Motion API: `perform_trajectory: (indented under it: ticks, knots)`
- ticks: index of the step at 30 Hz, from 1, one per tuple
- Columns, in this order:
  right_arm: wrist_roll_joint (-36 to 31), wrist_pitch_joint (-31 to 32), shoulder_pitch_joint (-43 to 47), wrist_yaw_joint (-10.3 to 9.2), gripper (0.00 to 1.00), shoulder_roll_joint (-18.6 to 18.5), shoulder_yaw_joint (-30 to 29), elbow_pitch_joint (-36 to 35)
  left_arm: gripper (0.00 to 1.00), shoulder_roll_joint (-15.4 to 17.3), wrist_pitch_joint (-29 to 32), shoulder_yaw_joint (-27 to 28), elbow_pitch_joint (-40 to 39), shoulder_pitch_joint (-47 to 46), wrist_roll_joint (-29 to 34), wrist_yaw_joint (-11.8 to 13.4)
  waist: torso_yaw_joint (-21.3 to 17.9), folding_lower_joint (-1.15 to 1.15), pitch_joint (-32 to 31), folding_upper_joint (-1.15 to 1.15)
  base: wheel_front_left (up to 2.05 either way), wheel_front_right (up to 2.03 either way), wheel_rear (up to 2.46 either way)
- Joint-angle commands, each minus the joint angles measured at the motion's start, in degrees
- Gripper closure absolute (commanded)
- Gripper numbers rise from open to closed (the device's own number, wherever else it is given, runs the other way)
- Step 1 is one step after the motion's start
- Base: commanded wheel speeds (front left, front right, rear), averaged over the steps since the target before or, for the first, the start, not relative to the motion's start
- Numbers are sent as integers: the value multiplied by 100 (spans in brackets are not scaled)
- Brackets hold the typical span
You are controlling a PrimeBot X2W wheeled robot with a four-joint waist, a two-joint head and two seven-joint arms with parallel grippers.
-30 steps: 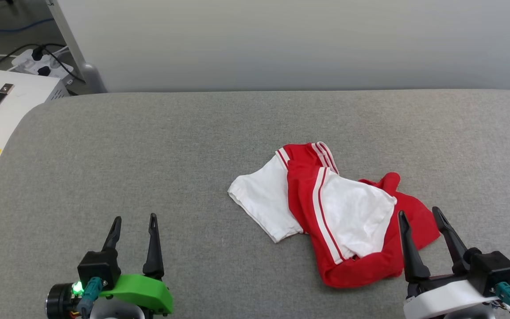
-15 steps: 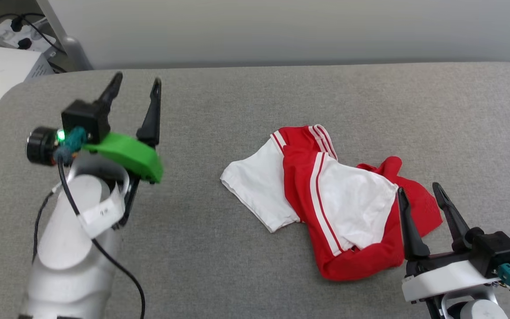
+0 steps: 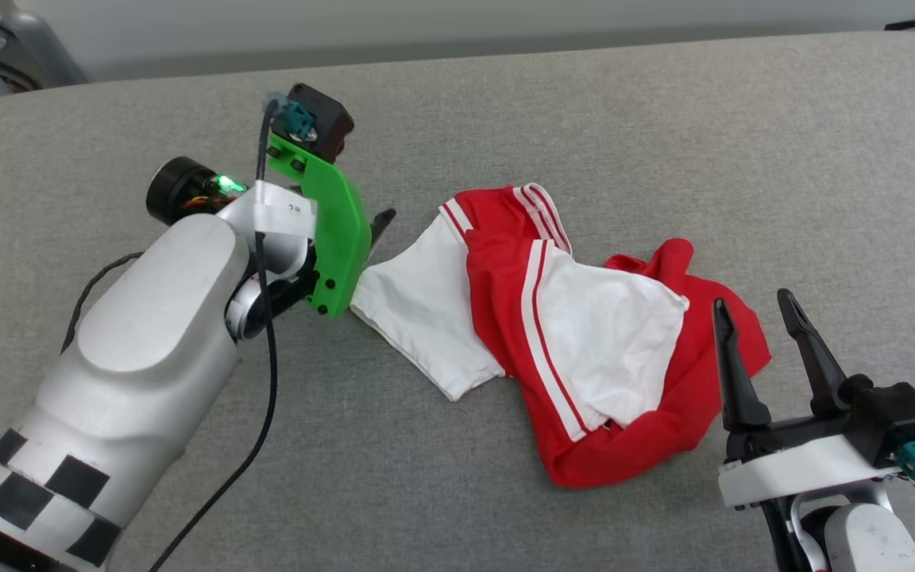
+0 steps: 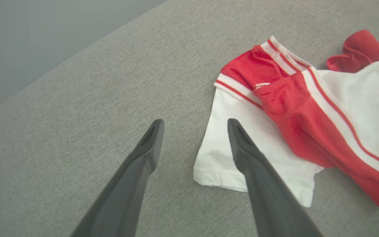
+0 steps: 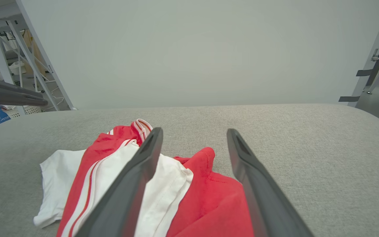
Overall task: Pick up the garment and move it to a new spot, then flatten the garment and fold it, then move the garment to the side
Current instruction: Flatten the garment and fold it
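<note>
Lying just beside left gripper (image 4: 194, 122): garment (image 4: 285, 102)

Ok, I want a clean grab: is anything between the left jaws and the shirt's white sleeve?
Nothing visible does. The left jaws stand open at the white sleeve of the garment, with bare grey surface beside it.

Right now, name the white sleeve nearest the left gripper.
The flat sleeve at the shirt's edge, right by the open left gripper. The other sleeve lies on the red body.
</note>
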Motion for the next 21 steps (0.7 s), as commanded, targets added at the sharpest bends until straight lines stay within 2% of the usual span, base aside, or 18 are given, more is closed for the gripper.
perform_trajectory:
  ticks: [1, 4, 8, 19, 20, 21]
  knots:
    - [35, -27, -130, -4, 0, -5, 8, -22, 0, 132, 245, -228, -27, -191, -233, -14, -173, 0, 187, 0, 0, 0, 0]
    - [44, -27, -209, -4, 0, -5, 24, -32, 0, 312, 708, -759, -63, -361, -630, -15, -264, 0, 314, 0, 0, 0, 0]
    - [67, -27, -300, -4, 0, -5, 15, -49, 0, 492, 984, -1368, 10, -501, -914, -15, -368, 0, 477, 0, 0, 0, 0]
    - [112, -27, -417, -4, 0, -5, -12, -48, 0, 586, 785, -2481, 634, -373, -1433, -15, -460, 0, 705, 0, 0, 0, 0]
    - [111, -27, -417, -4, 0, -5, -25, -44, 59, 588, 690, -2532, 642, -390, -1449, -15, -444, 0, 700, 0, 0, 0, 0]
    - [105, -27, -416, -4, 0, -5, -38, -37, 100, 587, 520, -2542, 680, -416, -1476, -15, -421, 0, 682, 0, 0, 0, 0]
